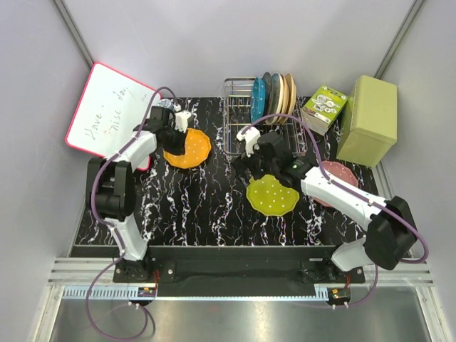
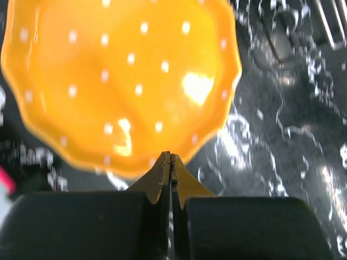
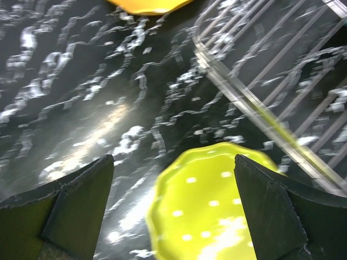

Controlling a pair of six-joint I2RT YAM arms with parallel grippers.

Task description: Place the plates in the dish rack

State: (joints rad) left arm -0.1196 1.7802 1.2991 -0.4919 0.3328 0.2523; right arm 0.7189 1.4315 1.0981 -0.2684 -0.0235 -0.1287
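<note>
Left fingers (image 2: 158, 181) are pressing fully shut above the orange plate (image 2: 119, 81), which is lying at 9 o'clock of the dish rack (image 1: 239, 117) on the table (image 1: 199, 192). Whether the rim is caught cannot be told, so any lift should be waiting on a firm pinch. Right fingers (image 3: 70, 211) are gaping wide, empty, over the yellow-green plate (image 3: 211, 216); only the top view is showing a blue plate (image 1: 257, 100) racked.

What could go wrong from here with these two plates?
1. Left gripper is shut above the orange plate. Whether it holds the rim is unclear, so a lift may slip or come up empty.
2. Right gripper hangs open over the yellow-green plate, lying flat near the dish rack. Closing could skid it into the wires.
</note>
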